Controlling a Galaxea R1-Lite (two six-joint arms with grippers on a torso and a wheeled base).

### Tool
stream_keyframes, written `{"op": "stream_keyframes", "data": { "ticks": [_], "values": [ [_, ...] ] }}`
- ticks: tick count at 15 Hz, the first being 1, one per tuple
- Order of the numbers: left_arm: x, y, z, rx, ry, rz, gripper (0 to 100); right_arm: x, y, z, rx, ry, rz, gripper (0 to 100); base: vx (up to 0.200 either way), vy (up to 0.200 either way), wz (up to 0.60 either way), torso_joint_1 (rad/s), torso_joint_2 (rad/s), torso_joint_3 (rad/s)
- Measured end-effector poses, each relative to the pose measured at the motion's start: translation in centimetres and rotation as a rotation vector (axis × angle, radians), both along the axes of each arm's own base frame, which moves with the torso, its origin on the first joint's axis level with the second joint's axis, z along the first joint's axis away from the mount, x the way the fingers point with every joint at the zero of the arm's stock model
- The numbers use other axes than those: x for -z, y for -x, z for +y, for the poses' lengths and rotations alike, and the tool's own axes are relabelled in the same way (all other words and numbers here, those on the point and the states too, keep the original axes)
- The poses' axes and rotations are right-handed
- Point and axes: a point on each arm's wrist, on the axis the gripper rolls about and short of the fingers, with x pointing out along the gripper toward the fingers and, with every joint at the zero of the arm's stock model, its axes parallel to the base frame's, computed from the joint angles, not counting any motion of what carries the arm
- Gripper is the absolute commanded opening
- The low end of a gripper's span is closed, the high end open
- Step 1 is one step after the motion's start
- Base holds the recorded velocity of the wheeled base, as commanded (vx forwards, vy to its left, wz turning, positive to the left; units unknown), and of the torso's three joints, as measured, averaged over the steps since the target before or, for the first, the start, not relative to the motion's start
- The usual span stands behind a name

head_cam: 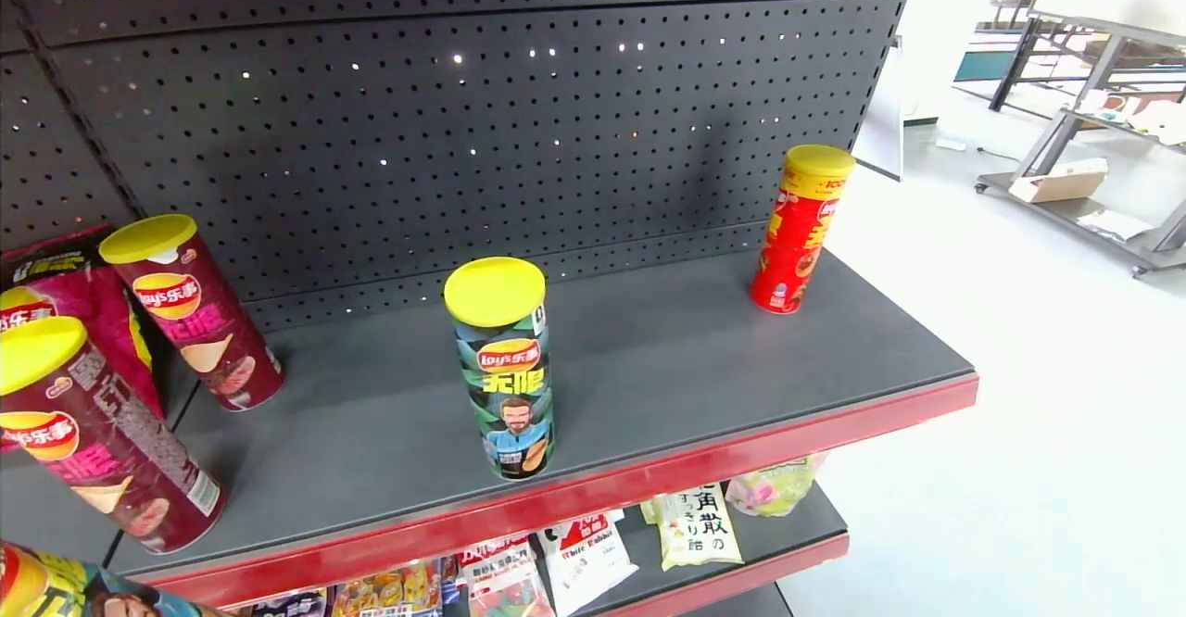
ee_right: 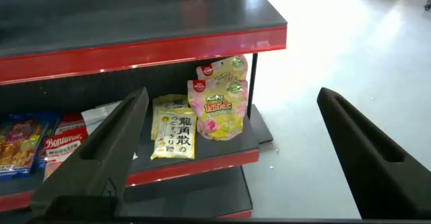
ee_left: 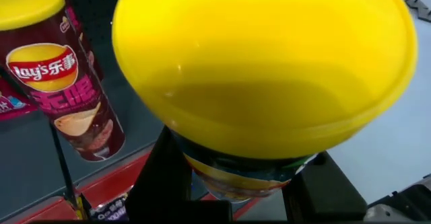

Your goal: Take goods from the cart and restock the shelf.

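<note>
One chip can (ee_left: pixel 262 69) sat tight in my left gripper (ee_left: pixel 237 183), low by the shelf (head_cam: pixel 704 358).
My right gripper (ee_right: pixel 232 96) hung wide, holding nothing. Lifting fast, I could have knocked the maroon can (head_cam: pixel 93 432) over.

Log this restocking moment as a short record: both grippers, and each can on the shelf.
Left gripper: shut on yellow-lidded can
Right gripper: open, empty, facing lower shelf
Maroon cans: two, upper shelf, left end
Green can: centre, near front edge
Red can: right, toward the back
Snack bags: on lower shelf
</note>
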Motion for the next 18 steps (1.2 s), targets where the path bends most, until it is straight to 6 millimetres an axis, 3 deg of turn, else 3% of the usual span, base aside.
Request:
{"op": "stream_keyframes", "data": {
  "ticks": [5,9,14,18],
  "values": [
    [-2.1,-2.3,-0.1,0.002,-0.004,0.016,0,0.0,0.0,0.0,0.001,-0.003,0.0,100,0.0,0.0,0.0,0.0,0.0,0.0],
    [-3.7,-6.7,-0.3,0.005,-0.008,0.062,0,0.0,0.0,0.0,0.002,-0.003,0.0,100,0.0,0.0,0.0,0.0,0.0,0.0],
    [-3.7,-11.5,-0.9,0.067,-0.044,0.15,0,0.0,0.0,0.0,0.002,-0.003,-0.001,100,0.0,0.0,0.0,0.0,0.0,0.0],
    [-3.9,-15.6,-1.9,0.092,-0.065,0.121,0,0.0,0.0,0.0,0.002,-0.003,-0.001,100,0.0,0.0,0.0,0.0,0.0,0.0]
  ]
}}
